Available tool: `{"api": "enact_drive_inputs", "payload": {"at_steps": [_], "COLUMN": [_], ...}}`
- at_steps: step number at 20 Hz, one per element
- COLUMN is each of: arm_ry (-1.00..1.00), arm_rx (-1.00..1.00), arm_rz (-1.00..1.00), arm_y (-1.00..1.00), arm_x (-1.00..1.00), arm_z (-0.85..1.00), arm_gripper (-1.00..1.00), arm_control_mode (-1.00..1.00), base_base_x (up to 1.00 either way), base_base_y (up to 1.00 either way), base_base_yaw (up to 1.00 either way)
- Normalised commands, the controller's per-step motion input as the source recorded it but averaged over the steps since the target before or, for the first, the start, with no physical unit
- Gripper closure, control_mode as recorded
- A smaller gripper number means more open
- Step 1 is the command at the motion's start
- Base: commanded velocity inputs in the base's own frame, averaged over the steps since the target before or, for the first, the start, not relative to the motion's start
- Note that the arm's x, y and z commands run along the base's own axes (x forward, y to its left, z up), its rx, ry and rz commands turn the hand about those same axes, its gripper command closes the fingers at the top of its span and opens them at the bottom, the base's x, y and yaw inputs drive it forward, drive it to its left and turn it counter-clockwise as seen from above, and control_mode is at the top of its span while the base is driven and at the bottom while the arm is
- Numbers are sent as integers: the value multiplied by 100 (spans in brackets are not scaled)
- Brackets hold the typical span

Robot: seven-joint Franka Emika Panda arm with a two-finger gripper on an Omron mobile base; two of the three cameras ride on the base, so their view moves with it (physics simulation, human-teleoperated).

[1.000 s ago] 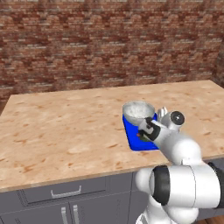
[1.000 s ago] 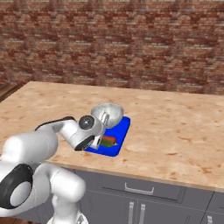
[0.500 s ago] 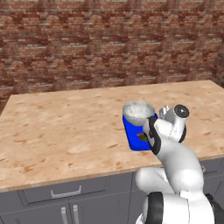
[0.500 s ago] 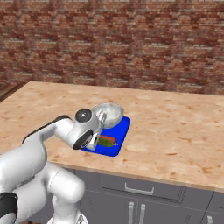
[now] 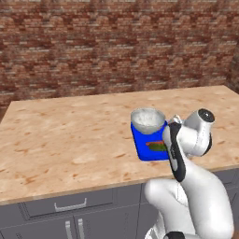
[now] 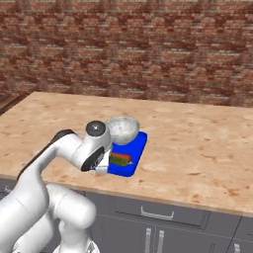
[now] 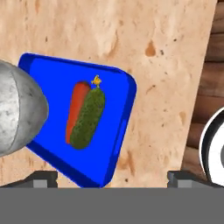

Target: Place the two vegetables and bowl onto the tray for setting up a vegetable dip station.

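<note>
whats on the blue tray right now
On the tray lie the carrot and the cucumber, side by side and touching. The bowl stands on the tray's far end. The tray floor under the bowl is covered, so anything there cannot be seen.

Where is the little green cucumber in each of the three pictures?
Left base view: cucumber on the blue tray, right of centre, beside the arm.
Right base view: cucumber near centre, below the bowl.
Hand view: cucumber left of centre, touching the carrot.
Shared landmark: the blue tray.
</note>
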Motion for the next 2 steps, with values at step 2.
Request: {"api": "enact_drive_inputs", "payload": {"at_steps": [2], "arm_ry": [0], "arm_rx": [-21], "arm_rz": [60], "arm_y": [15], "arm_x": [-43], "arm_z": [12], "arm_gripper": [-100], "arm_control_mode": [-100], "base_base_x": [0], "base_base_y": [0], "base_base_yaw": [0]}}
